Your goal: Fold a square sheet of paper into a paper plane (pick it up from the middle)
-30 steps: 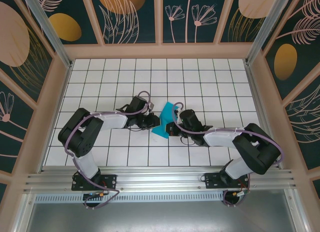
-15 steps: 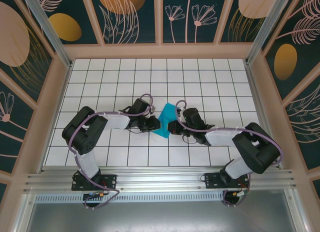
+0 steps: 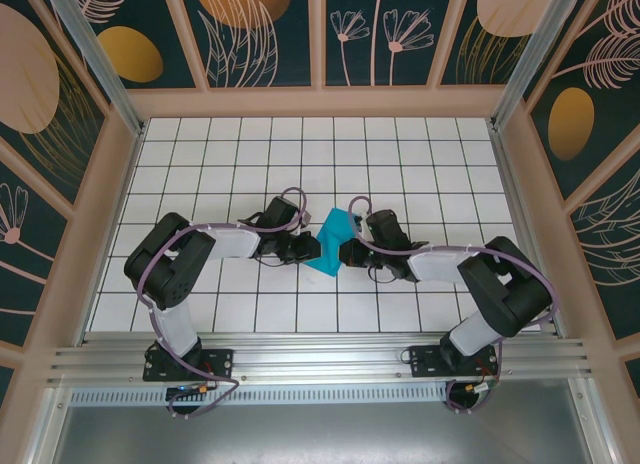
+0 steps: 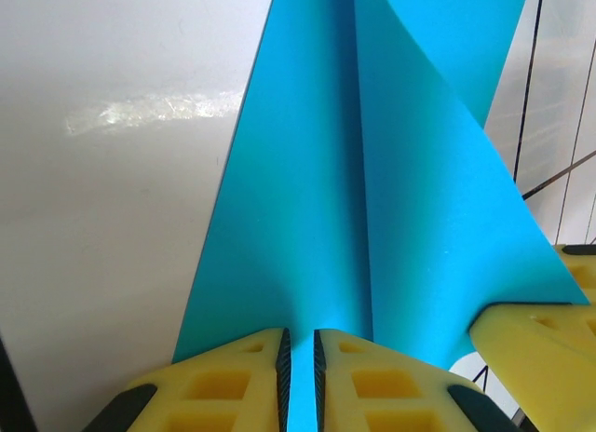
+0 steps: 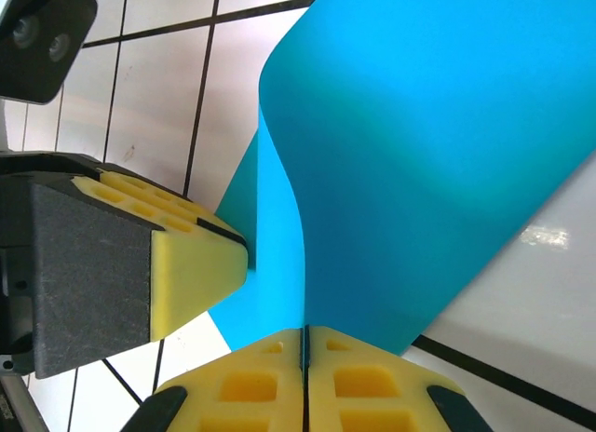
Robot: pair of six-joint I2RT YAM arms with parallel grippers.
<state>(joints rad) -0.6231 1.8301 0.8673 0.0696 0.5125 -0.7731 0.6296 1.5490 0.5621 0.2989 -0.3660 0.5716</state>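
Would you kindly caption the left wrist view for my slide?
Left fingers pinch creased teal paper over the white table.

Both arms same build. Left arm (image 3: 225, 246), right arm (image 3: 437, 268): black joint housings, white link shells, one lilac cable (image 3: 291, 196) looped along each from base to wrist. Bases (image 3: 185, 362) black, blocky. Jaws carry yellow moulded pads (image 4: 228, 385) with square recessed pockets and thin black liners on the inner faces; backing plates (image 5: 88, 264) are black, fine-textured.
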